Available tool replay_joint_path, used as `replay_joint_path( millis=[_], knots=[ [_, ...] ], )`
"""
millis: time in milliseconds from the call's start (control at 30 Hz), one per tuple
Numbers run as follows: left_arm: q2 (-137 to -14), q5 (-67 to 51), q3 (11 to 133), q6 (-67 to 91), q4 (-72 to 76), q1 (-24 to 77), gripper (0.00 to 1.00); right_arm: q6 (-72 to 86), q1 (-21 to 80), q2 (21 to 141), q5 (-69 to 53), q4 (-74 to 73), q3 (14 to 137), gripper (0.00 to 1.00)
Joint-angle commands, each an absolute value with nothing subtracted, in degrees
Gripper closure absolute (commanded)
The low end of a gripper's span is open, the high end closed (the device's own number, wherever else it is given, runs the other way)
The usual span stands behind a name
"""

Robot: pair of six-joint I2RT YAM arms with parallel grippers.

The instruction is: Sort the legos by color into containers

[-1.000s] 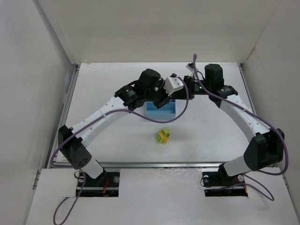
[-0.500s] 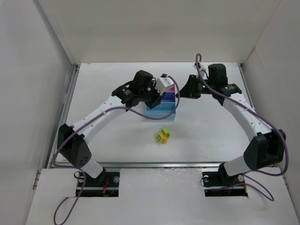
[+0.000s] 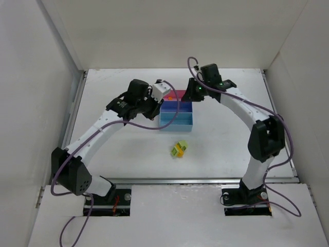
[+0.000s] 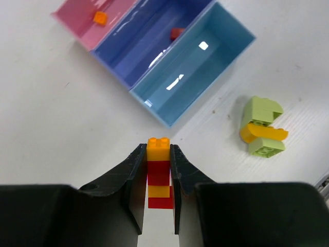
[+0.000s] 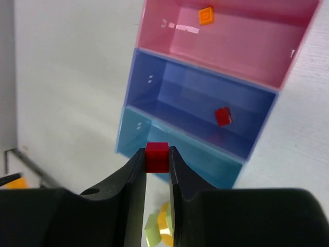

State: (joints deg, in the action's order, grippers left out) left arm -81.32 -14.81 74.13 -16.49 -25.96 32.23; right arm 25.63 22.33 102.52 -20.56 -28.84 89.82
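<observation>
White bench point(image 3: 231, 139) carrying a three-bin tray point(image 3: 177, 127) (pink, dark blue and light blue bins, joined side by side). A small clump of lime-green and yellow bricks point(image 3: 179, 149) lies on the bare surface near the tray's light-blue end, not touching it.

The surface point(image 3: 231, 144) is plain white. The tray has a pink bin point(image 5: 231, 46), a dark blue bin point(image 5: 195, 98) and a light blue bin point(image 4: 205, 72). A small orange brick point(image 5: 206, 15) lies in the pink bin and a red brick point(image 5: 222, 116) in the dark blue one. The black left fingers point(image 4: 132, 175) grip a striped stack point(image 4: 159, 172): orange on top, then red, a yellow-orange band, and red again. The black right fingers point(image 5: 132, 175) pinch a red cube point(image 5: 157, 156). Near the tray lies a lime-green cluster point(image 4: 262, 126) with an orange piece through its middle. The left arm point(image 3: 97, 131) and right arm point(image 3: 244, 109) are white with black joints.
</observation>
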Motion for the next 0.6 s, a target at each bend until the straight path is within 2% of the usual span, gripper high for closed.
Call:
replay_joint_path(
  millis=[0, 200, 567],
  knots=[
    [-78.0, -13.9, 71.7, -14.4, -23.5, 28.9, 1.00, 23.6, 26.1, 106.8, -8.9, -32.7, 97.2, 1.00],
    [-75.2, -13.9, 68.2, -15.6, -21.4, 25.8, 1.00, 22.9, 29.2, 113.5, -0.9, -36.6, 105.8, 1.00],
    [-74.7, -14.4, 66.5, -14.9, -20.8, 25.2, 1.00, 21.9, 30.8, 114.2, 1.4, -37.3, 105.6, 1.00]
  ],
)
